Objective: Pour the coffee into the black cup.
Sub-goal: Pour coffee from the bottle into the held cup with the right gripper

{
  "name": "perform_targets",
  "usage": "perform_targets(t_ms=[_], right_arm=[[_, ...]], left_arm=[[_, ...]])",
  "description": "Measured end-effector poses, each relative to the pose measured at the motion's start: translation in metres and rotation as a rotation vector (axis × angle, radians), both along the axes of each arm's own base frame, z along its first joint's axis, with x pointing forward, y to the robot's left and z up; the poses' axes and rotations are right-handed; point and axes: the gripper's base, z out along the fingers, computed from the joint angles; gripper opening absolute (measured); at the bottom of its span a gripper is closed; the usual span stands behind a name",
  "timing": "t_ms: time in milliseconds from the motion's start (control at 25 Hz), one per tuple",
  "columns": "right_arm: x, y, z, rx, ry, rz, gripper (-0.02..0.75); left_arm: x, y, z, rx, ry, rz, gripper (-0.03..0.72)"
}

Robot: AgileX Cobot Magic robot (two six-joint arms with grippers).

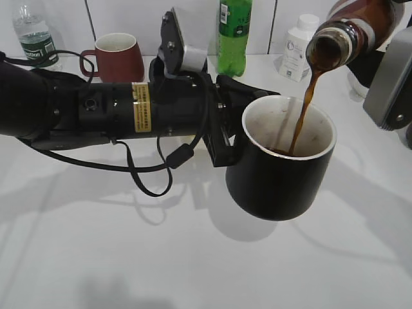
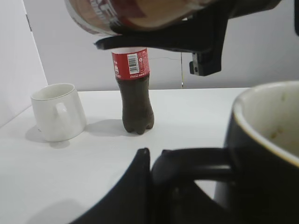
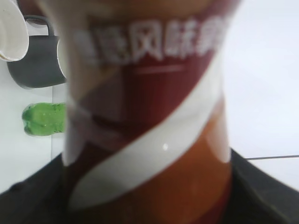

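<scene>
The black cup (image 1: 280,174) has a white inside and hangs above the table. My left gripper (image 1: 225,138) is shut on its handle (image 2: 196,163). My right gripper (image 1: 372,67) is shut on the coffee bottle (image 1: 351,29), which has a red and white label and is tilted mouth-down above the cup. A brown stream of coffee (image 1: 302,106) runs from the bottle mouth into the cup. In the left wrist view the cup (image 2: 266,154) fills the right side, with the bottle (image 2: 135,14) overhead. In the right wrist view the bottle (image 3: 149,116) fills the frame.
At the back of the white table stand a red-brown mug (image 1: 117,58), a green bottle (image 1: 233,35), a white pill bottle (image 1: 297,48) and a water bottle (image 1: 32,32). The left wrist view shows a cola bottle (image 2: 135,93) and a white mug (image 2: 58,112).
</scene>
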Motion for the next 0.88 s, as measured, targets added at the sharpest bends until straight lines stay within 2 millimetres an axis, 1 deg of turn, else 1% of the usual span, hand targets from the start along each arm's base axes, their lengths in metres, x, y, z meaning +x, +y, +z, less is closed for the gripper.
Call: perform_targets(t_ms=[880], right_arm=[[0.0000, 0.0000, 0.0000, -0.024, -0.021, 0.000, 0.526]], left_arm=[[-0.0010, -0.0003, 0.0012, -0.013, -0.002, -0.012, 0.034]])
